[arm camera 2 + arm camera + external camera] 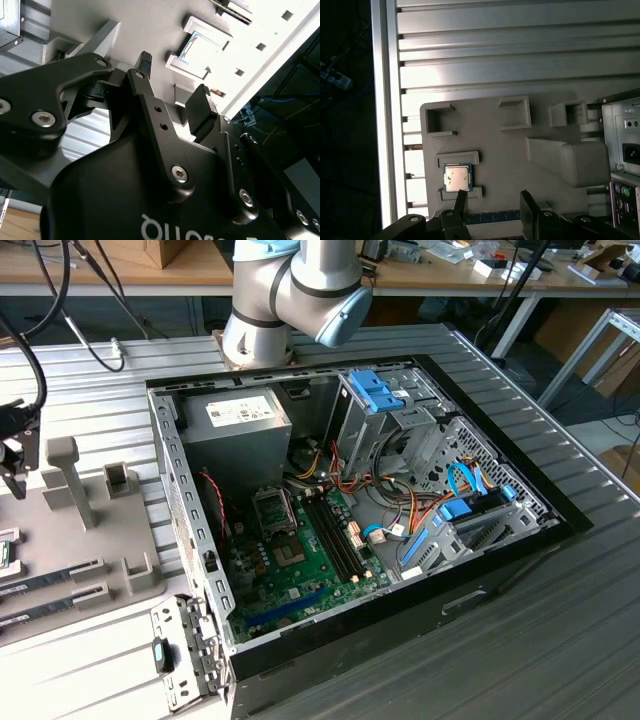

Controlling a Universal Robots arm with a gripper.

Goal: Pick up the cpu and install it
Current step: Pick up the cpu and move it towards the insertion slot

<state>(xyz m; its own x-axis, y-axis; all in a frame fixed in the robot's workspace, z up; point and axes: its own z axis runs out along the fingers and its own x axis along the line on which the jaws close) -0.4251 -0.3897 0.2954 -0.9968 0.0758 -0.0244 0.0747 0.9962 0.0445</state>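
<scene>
The cpu [456, 177] is a small square chip with a silver top and a green rim, lying flat in a raised holder on the grey fixture plate [510, 150]. In the second wrist view the cpu [200, 50] lies beyond the fingertips [145, 59]. My gripper [495, 206] hangs above the plate, open with nothing between its fingers; one finger is just beside the chip's holder. In the exterior view the gripper [14, 455] is at the far left, over the plate. The open computer case [165, 455] holds a green motherboard with its socket [273, 508].
Two long memory sticks [50, 575] lie in slots on the plate. Grey upright blocks [65, 480] rise from it near the gripper. Inside the case are a power supply [235, 420], blue drive brackets [378, 390] and loose cables. A ribbed metal table [560, 640] surrounds everything.
</scene>
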